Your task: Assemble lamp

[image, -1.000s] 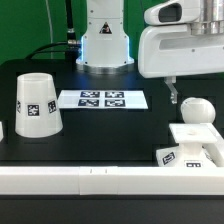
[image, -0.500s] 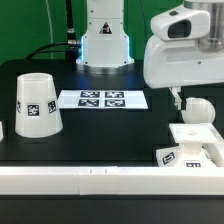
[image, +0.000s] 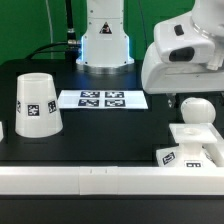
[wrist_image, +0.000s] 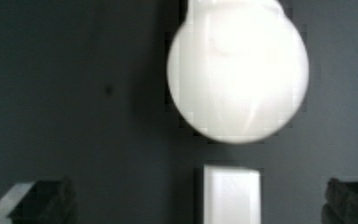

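Spread wide, my gripper (wrist_image: 197, 203) holds nothing and touches nothing: in the wrist view its two fingers (wrist_image: 43, 200) stand at the far edges of the picture with open space between them. I judge this to be the opening of the assembly, the approach to a first pick, since no lamp part is joined to another. On the black table (image: 110, 130), the shade (image: 36, 103) is the biggest piece; it stands mouth down at the exterior view's left, well apart from me. The base (image: 192, 148) lies flat at the exterior view's right, near the front edge. The bulb (image: 196, 110) is the smallest; it lies on the table just behind the base, under my hand, and the wrist view shows its round white head ahead of my fingers and roughly centred between them. A white edge between my fingertips may be the base, though I cannot tell for sure. My next move, as I see it, calls for coming straight down so the fingers pass either side of the bulb without knocking it, since a round thing will likely roll, and then closing gently on it.
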Tool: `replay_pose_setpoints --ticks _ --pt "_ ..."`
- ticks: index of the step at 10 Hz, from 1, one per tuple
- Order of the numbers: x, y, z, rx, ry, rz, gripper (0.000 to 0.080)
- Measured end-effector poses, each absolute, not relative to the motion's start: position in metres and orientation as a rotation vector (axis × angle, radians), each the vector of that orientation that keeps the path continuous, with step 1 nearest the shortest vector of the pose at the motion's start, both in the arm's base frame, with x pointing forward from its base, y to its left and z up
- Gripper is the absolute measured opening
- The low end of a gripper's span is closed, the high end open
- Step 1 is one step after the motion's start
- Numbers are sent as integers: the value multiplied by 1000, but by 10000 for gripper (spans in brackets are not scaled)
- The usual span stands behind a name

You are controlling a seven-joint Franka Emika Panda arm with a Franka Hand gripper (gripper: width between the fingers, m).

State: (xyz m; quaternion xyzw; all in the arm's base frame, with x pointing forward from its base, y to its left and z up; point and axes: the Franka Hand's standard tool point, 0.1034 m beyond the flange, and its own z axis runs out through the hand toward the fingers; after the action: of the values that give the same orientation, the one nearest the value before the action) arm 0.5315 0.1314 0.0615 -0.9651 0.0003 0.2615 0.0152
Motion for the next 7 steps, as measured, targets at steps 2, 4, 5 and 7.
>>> replay_pose_setpoints --ticks 2,4,5,7 --pt "530 132 57 -2961 -12 977 699" --pt "519 132 57 -2890 -9 1194 699" --pt "518 133 55 -2860 -17 1274 699" --pt "514 129 47 -2836 1 1335 699"
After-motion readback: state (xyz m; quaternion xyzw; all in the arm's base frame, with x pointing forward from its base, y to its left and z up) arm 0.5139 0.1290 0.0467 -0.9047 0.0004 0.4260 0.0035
